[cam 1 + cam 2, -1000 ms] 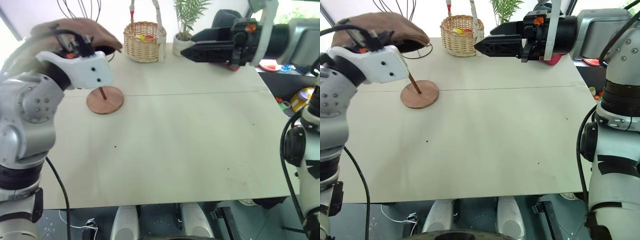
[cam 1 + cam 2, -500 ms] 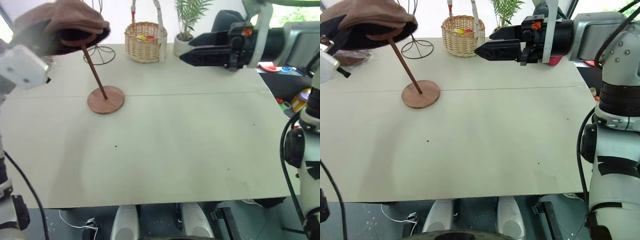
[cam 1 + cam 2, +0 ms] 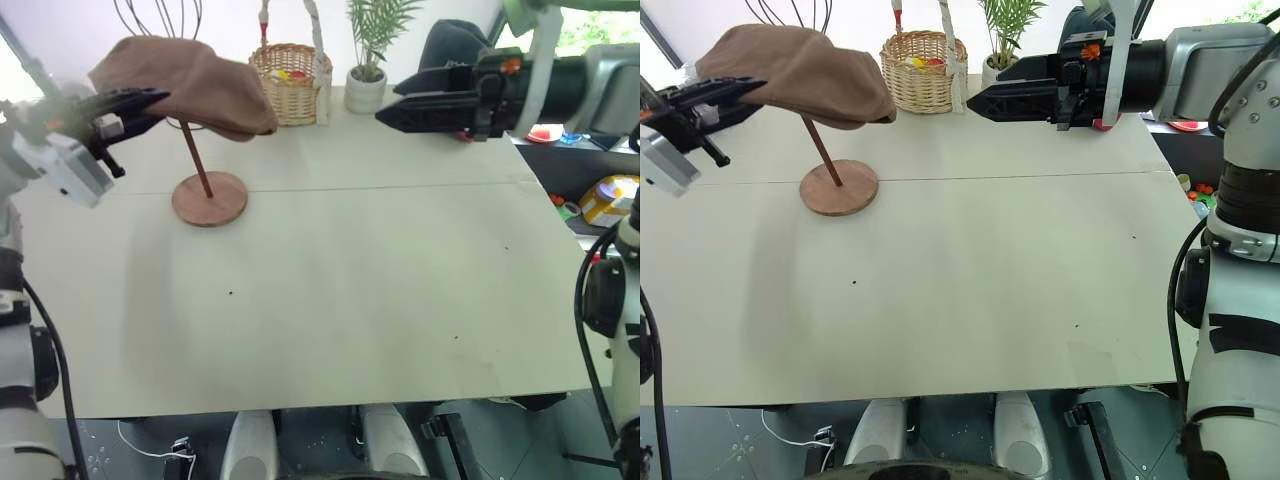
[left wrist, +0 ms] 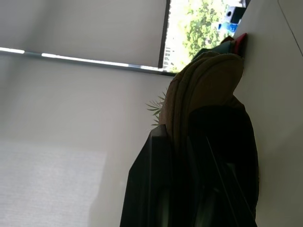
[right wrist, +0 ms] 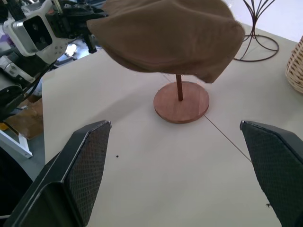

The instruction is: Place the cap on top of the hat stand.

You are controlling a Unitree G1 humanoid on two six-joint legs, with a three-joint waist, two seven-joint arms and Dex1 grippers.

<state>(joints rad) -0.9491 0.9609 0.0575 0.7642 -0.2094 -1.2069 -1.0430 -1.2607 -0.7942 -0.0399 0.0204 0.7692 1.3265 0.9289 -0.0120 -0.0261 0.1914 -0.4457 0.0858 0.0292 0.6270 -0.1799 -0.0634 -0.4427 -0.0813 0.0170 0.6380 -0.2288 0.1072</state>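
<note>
The left tool (image 3: 725, 95) is clamped on the edge of the brown flat cap (image 3: 800, 68), which sits draped over the top of the wooden hat stand (image 3: 838, 186) on the tabletop (image 3: 970, 270); I'd judge the fabric should settle centred over the stand's rod before that pinch lets go, so it doesn't slide off. Beyond the stand, the right tool (image 3: 985, 100) hangs empty with its fingers spread wide. Farther back from the stand, a wicker basket (image 3: 923, 70) holds small red and yellow items I cannot identify.

Plain brown cap (image 3: 800, 72) tilted over reddish-brown wooden hat stand (image 3: 839, 186), slanted rod, round base.
</note>
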